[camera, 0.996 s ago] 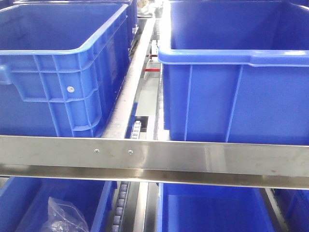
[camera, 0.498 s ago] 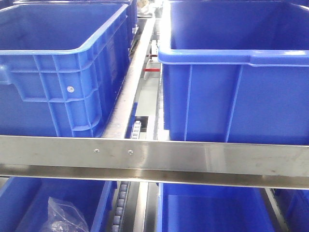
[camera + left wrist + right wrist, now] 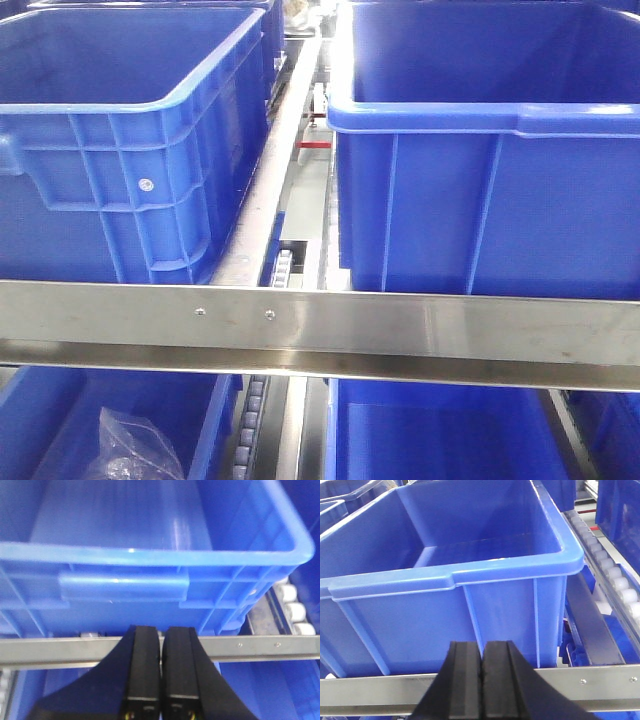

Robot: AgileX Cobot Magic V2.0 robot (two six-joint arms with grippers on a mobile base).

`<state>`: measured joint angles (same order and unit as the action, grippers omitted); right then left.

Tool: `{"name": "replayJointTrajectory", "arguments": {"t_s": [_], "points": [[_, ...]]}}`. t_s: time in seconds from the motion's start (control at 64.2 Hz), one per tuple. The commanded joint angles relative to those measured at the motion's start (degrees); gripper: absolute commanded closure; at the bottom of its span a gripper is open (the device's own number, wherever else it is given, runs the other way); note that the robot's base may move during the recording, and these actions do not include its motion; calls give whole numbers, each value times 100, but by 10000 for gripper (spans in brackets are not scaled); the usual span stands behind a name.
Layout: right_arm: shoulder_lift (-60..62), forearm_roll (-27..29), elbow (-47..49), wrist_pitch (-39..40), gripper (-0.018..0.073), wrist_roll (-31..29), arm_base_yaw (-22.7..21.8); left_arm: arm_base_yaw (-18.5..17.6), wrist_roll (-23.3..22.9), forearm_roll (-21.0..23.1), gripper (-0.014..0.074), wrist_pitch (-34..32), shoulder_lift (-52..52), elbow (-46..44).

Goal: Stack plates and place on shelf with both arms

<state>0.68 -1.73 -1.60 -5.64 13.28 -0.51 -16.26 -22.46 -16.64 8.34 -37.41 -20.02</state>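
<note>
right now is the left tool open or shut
Shut. In the left wrist view the left tool has its two black fingers pressed side by side, nothing between them, before the blue bin.

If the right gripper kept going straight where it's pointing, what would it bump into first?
Probably the metal rail right ahead of the shut right gripper, or, if it passes above that, the blue bin's front wall. Depth is hard to judge.

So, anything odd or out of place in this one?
Yes: no plates show in any view, only blue bins on a roller rack. A crumpled clear plastic bag lies in the lower-left bin. The left gripper and right gripper are both shut and empty.
</note>
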Motion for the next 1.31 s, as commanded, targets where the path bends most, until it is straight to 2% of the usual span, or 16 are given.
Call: {"name": "replayJointTrajectory", "arguments": {"t_s": [0.0,0.156,0.451,0.654,1.105,1.152,1.183,1.23,1.292], "points": [[103,-17,-10,465,544,-16,-22,13,-34,-176,499,-618,546,165],[103,-17,-10,465,544,-16,-22,13,-34,-242,499,-965,1784,1037],[103,-17,-10,465,544,-16,-22,336,-34,-232,499,-834,3912,2072],[103,-17,-10,465,544,-16,-22,442,-34,-269,499,-666,3901,2060],[103,-17,-10,465,544,-16,-22,469,-23,-178,499,-834,3901,2060],[103,-17,-10,465,544,-16,-22,469,176,-13,499,-897,3901,2060],[103,-17,-10,465,544,-16,-22,469,510,186,499,-926,3901,2060],[103,-17,-10,465,544,-16,-22,469,1214,707,499,-961,3901,2060],[103,-17,-10,465,544,-16,-22,492,1753,1078,499,-993,3901,2060]]}}
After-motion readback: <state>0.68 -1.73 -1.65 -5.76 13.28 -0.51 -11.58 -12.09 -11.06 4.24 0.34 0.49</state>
